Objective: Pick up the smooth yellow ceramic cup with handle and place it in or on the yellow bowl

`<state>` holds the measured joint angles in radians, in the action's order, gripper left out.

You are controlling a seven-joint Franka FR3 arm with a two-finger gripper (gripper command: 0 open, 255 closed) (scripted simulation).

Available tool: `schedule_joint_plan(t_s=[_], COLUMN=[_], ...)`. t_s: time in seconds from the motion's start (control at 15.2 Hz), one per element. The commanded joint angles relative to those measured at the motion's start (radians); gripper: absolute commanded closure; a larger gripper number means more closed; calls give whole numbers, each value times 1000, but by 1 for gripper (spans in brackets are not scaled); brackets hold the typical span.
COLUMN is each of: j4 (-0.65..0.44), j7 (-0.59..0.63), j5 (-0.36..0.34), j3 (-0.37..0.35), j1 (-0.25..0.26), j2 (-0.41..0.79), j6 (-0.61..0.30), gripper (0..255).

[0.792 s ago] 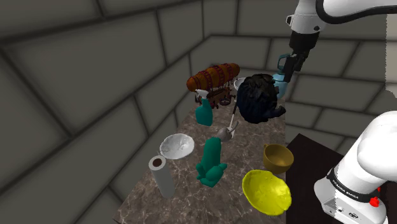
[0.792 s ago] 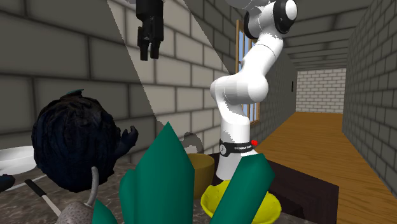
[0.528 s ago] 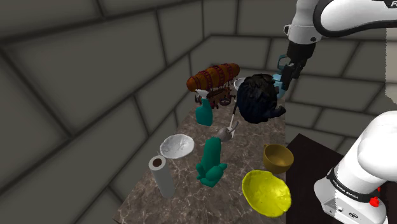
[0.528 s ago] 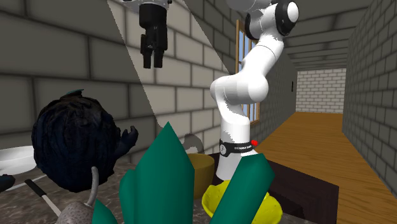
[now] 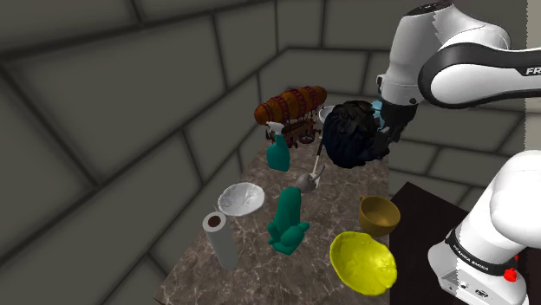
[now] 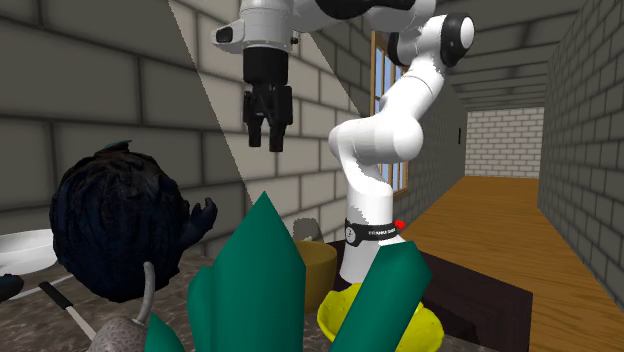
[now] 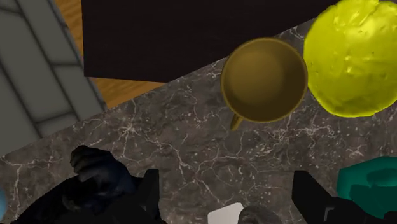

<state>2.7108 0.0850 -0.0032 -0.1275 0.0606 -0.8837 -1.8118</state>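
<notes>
gripper (image 7: 229, 181) released, fingers apart | yellow cup (image 7: 264, 79) empty | yellow bowl (image 7: 353, 57) empty, at cup's 7 o'clock in shoulder view | arm band (image 5: 472, 257) text illegible

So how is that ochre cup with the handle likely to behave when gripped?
Probably rigid: the cup looks hard-walled, with an evenly round rim. Standing upright and squat, it likely resists tipping. Its smooth wall may slip in a grasp, and the small handle seems to offer little purchase.
</notes>
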Motion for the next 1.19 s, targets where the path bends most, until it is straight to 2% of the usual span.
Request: schedule_joint_plan(t_s=[0.0, 0.4, 0.79, 1.12], j4=[52, 181, 261, 295], j7=[36, 154, 281, 300], j5=[26, 123, 228, 248], j3=[-31, -140, -266, -300], j1=[18, 92, 172, 176], j2=[5, 46, 185, 271], j6=[-50, -201, -401, -518], gripper=[0, 0, 0, 0])
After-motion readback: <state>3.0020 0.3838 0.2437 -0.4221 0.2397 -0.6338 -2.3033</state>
